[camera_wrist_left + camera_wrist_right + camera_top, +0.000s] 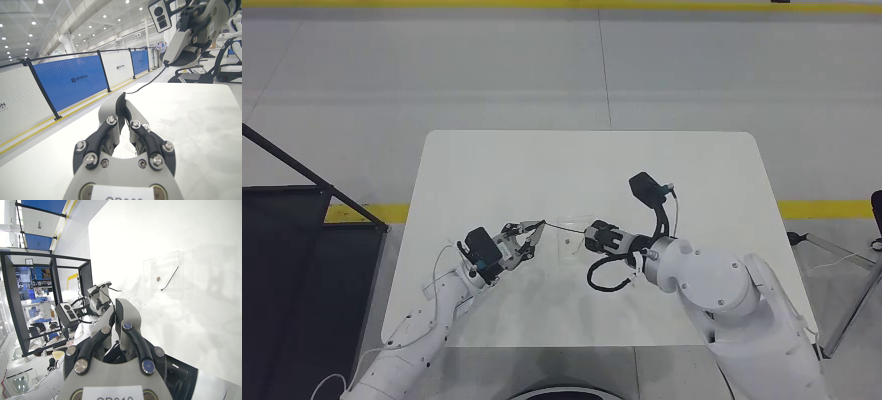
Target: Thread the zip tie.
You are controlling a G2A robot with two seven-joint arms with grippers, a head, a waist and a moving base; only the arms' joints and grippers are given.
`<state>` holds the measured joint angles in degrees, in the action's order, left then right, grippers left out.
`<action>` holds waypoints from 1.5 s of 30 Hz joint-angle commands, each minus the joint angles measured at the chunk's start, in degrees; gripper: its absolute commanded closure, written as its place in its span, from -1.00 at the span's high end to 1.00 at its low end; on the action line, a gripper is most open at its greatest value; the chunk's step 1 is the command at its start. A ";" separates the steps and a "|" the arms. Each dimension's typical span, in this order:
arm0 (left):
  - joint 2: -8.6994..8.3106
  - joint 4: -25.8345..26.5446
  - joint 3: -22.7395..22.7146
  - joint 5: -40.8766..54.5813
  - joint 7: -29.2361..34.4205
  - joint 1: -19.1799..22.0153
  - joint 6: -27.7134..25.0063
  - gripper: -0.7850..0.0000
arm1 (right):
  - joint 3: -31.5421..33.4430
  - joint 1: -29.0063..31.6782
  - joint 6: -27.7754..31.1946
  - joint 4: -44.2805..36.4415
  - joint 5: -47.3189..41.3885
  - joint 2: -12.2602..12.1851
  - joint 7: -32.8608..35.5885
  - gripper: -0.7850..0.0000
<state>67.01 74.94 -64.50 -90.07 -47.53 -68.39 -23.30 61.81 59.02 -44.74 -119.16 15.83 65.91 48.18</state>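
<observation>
Top view: zip tie point(562, 231) stretched between claws, long axis side to side. I see left claw point(536, 231) closed on one end, right claw point(589, 237) closed on other.

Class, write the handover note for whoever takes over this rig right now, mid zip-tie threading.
Left gripper: shut near one end of the thin black plastic zip tie.
Right gripper: shut on its other end; it spans between them above the white table.
A second black zip tie lies in the clear plastic tray.
Done: both ends gripped.
To do: no loop shows; thread tail through head.
</observation>
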 commanded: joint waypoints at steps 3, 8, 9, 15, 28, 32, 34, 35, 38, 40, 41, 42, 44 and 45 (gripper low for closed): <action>-0.06 0.87 -0.26 0.20 0.30 -0.44 -0.24 -1.00 | 0.45 0.59 0.07 -0.30 -0.81 -0.05 -0.54 -1.00; -0.01 0.61 -0.23 0.52 -0.56 -0.38 -0.53 -1.00 | 0.86 0.41 -0.14 0.07 -2.09 -0.05 -0.66 -1.00; 0.01 0.48 -0.17 0.54 -0.62 -0.30 -0.60 -1.00 | 0.96 0.39 -0.12 0.13 -2.41 -0.04 -0.71 -1.00; 0.15 -0.22 0.11 0.91 -0.99 0.10 -0.83 -1.00 | 1.59 0.45 -0.06 0.42 -3.86 -0.09 -1.12 -1.00; 0.25 -0.42 0.28 0.55 -1.94 0.17 -0.73 -1.00 | 0.66 -0.88 -1.20 1.36 -4.07 -0.21 -0.97 -1.00; 0.27 -0.49 0.14 0.68 -1.79 0.25 -0.62 -1.00 | 0.52 -0.93 -1.22 1.14 -4.18 -0.29 -1.01 -1.00; 0.30 -0.54 0.13 0.86 -1.69 0.27 -0.58 -1.00 | 0.66 -0.70 -1.16 0.98 -4.32 -0.35 -1.10 -1.00; 0.31 -0.54 0.13 0.90 -1.62 0.29 -0.59 -1.00 | 0.73 -0.60 -1.14 0.90 -4.39 -0.39 -1.15 -1.00; 0.34 -0.56 0.12 0.98 -1.61 0.29 -0.42 -1.00 | 0.85 -0.39 -1.00 0.78 -4.54 -0.47 -1.30 -1.00; 0.36 -0.58 0.11 1.06 -1.49 0.28 -0.43 -1.00 | 0.90 -0.36 -0.87 0.76 -4.67 -0.52 -1.27 -1.00; 0.37 -0.57 0.10 1.07 -1.46 0.28 -0.44 -1.00 | 0.88 -0.37 -0.84 0.77 -4.62 -0.56 -1.23 -1.00; 0.37 -0.55 0.10 1.07 -1.45 0.27 -0.44 -1.00 | 0.87 -0.38 -0.84 0.76 -4.62 -0.58 -1.22 -1.00; 0.38 -0.51 0.09 0.98 -1.54 0.27 -0.41 -1.00 | 0.85 -0.40 -0.85 0.75 -4.67 -0.63 -1.23 -1.00; 0.38 -0.53 0.08 0.96 -1.56 0.26 -0.41 -1.00 | 0.86 -0.41 -0.87 0.74 -4.76 -0.64 -1.28 -1.00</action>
<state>67.39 74.42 -64.42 -89.07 -49.06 -68.13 -23.72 62.67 58.62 -45.58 -118.41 11.14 65.28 46.95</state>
